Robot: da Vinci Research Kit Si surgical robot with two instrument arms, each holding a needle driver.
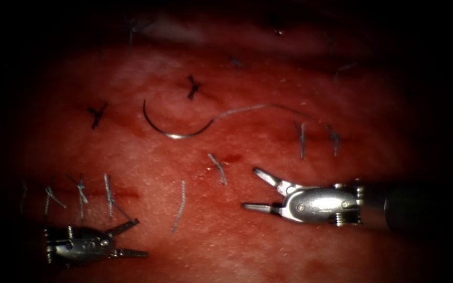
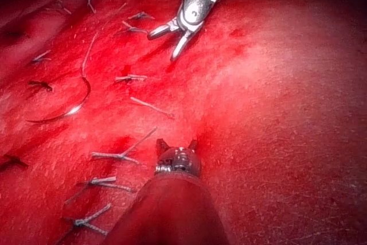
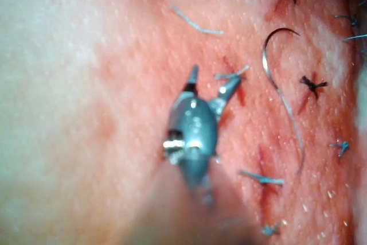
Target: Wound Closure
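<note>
Several dark knotted stitches (image 1: 96, 115) already sat across the red pork-belly tissue (image 1: 268, 246). The thin curved steel needle (image 1: 170, 128) lay loose on it at upper centre, grey thread (image 1: 258, 108) trailing right. Left silver tool (image 1: 127, 240), lower left, and right silver tool (image 1: 258, 189), lower right, were both spread and held nothing. Closure looked well advanced but unfinished.

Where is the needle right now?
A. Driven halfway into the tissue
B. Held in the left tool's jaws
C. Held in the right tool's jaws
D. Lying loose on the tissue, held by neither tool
D: the needle lies flat on the tissue with its thread trailing off, while the left tool and the right tool both sit apart from it with jaws open, holding nothing.
</note>
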